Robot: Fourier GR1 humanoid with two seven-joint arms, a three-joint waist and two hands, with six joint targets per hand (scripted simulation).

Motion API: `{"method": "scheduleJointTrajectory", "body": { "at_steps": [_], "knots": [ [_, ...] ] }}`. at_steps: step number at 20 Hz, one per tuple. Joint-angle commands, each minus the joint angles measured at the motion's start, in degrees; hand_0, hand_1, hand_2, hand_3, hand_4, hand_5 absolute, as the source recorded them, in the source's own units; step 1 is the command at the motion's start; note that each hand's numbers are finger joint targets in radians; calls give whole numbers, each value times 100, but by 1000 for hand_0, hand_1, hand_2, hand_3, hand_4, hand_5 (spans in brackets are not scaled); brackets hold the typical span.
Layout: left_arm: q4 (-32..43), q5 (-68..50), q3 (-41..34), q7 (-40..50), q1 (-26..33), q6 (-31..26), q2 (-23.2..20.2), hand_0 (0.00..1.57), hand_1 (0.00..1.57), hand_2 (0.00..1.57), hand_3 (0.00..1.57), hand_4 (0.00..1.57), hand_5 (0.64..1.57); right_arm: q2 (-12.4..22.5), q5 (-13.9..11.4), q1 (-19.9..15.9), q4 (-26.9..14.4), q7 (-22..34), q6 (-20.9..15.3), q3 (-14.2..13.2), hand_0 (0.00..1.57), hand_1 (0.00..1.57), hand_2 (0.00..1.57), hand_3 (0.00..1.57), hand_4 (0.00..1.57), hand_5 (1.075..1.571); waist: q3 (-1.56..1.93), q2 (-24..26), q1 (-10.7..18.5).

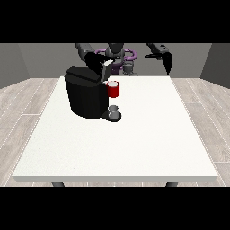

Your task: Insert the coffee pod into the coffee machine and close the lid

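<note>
A small grey thing [114, 109] stood on the base of the coffee machine [86, 92], below a red thing at the machine [113, 89]; whether it was the coffee pod could not be told. If it was, it would likely handle as a light, stiff little cup with smooth sides, apt to slip, and best pinched across its sides near the rim. The black machine stood on the table [134, 148] toward its far edge, nearer the far corner at the view's left. The hand at the view's left [99, 59] was over the machine's top by the lid; how its fingers lay could not be told. The hand at the view's right [167, 59] hung above the table's far edge, well apart from the machine, its fingers pointing down, straight and holding nothing.
</note>
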State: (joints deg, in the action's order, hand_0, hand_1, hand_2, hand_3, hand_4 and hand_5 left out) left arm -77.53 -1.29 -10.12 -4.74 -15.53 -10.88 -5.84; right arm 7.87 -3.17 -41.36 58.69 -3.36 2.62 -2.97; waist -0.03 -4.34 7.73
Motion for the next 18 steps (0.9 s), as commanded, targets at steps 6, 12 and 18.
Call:
{"method": "scheduleJointTrajectory", "body": {
  "at_steps": [6,12,18],
  "knots": [
    [399,-80,-92,-211,-190,62,-71,0,0,0,0,139,1571,-262,-527,-442,-36,86,-83,447,0,0,0,0,124,1571,2,-106,-153],
    [22,44,197,-317,84,-73,-86,0,0,0,0,0,1571,-295,-387,-765,-204,178,-174,129,0,0,0,0,125,1571,3,84,119],
    [-10,-249,-81,-160,79,-36,-177,0,0,0,0,165,1571,-680,-249,34,127,-455,316,510,0,0,0,0,259,1571,4,488,-223]
  ]
}}
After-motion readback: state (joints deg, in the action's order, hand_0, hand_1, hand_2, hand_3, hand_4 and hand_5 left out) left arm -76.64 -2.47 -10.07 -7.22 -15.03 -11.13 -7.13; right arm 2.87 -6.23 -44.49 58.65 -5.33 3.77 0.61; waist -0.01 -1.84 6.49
